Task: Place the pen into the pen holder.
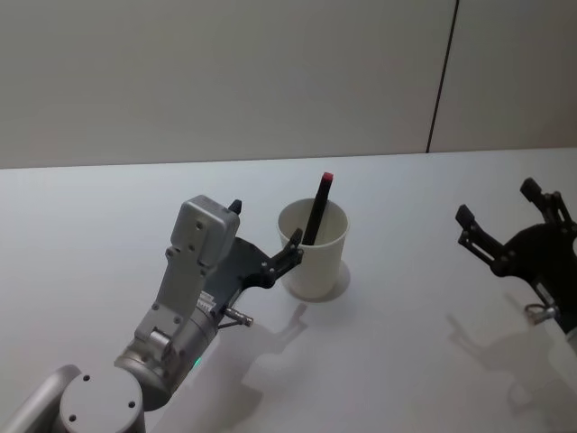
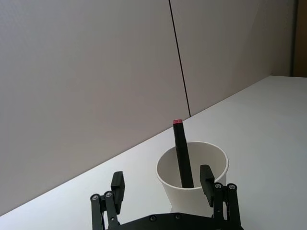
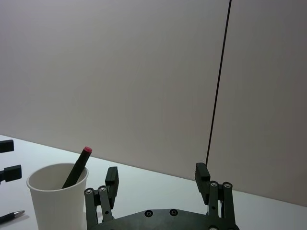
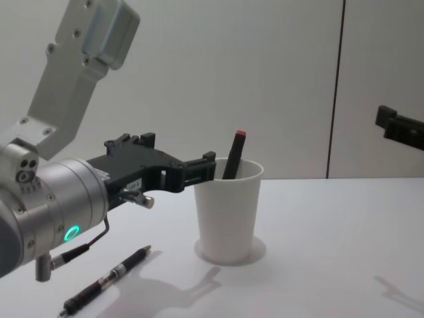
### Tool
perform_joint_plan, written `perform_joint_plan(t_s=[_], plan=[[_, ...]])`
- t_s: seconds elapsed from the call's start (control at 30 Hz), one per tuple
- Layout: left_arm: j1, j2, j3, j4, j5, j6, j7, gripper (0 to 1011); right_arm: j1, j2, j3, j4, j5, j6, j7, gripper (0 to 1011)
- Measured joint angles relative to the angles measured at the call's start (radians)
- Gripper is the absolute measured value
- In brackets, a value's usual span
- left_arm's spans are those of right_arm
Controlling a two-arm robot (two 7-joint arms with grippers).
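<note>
Nearest the robot, a second pen [image 4: 106, 283], dark with a silver tip, is seen lying flat on the white counter [image 1: 406, 361], at about 8 o'clock from the cup in the chest view and below the left arm. Beyond it the left claw [image 1: 266, 227] is held level above the counter with its fingers spread wide and nothing gripped between them. It is placed at the cup's 9 o'clock, and one fingertip [image 1: 293, 244] is seen just beside the rim; whether it touches cannot be told. The white paper cup [image 1: 311, 262] is stood upright on the counter near the middle of the head view. The pen [image 1: 317, 212], black with a red end, is lodged inside the cup, its lower end hidden by the wall and its red end raised above the rim, tilted towards 1 o'clock. The right claw [image 1: 498, 203] is held at the cup's 3 o'clock, well apart from it and clear of the counter, its fingers spread wide and empty. Farthest off, a plain pale wall [image 1: 225, 72] with one dark vertical seam is seen behind the counter
</note>
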Motion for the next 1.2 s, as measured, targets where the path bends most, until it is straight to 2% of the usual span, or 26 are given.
perform_joint_plan(t_s=[0.43,1.2], plan=[[0.000,0.000,0.000,0.000,0.000,0.000,0.000,1000,-0.040,0.016,0.008,-0.036,0.007,0.010,-0.014,1002],[0.000,0.000,0.000,0.000,0.000,0.000,0.000,1000,-0.058,0.023,0.012,-0.053,0.010,0.015,-0.020,1002]])
